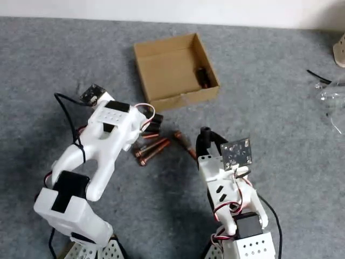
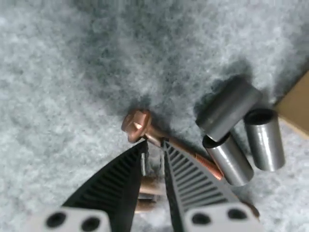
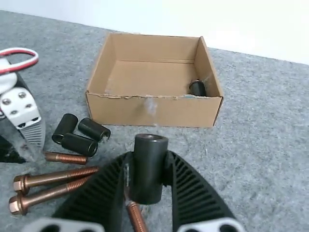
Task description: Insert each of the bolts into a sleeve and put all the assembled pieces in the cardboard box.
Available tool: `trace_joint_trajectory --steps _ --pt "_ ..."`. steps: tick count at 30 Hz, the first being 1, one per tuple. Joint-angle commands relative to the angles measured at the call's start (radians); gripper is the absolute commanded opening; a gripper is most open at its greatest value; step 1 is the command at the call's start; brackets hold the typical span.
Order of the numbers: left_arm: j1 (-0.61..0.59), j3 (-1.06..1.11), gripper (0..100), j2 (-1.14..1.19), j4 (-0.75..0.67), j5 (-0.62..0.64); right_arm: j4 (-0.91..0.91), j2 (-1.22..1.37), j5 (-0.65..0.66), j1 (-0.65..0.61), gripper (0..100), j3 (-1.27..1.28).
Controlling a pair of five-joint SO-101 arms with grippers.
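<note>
Clamped on 1 black sleeve [image 3: 149,145], the jaws of the right gripper [image 3: 147,162] hold it upright, facing the front wall of the cardboard box [image 3: 154,108]. A bolt [image 3: 137,217] lies under that gripper. The left gripper [image 2: 155,145] is down at the shank of another copper bolt [image 2: 137,125], just behind its hex head; whether it clamps cannot be told. Both arms stretch across the grey carpet [image 1: 280,108] toward the box, the left one bent at the elbow. Counted: 4 bolts on the carpet, 3 loose sleeves [image 3: 79,144] bunched beside them, 1 sleeve held, and 1 dark piece [image 3: 197,88] inside the box against a side wall.
</note>
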Motion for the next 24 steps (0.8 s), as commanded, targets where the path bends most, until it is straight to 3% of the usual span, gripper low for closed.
trace_joint_trajectory --steps 1,9,16,24 --pt "0.01 -0.007 7 0.015 0.011 0.011 -0.039 -0.018 0.014 0.012 0.5 0.007" --pt "0.013 -0.008 8 0.008 0.012 0.011 -0.039 -0.018 0.014 0.012 0.5 0.007" --pt "0.056 -0.004 26 0.013 0.014 0.011 -0.039 -0.018 0.014 0.012 0.5 0.007" --pt "0.025 -0.008 21 0.018 0.005 0.055 -0.039 -0.018 0.014 0.012 0.5 0.007"
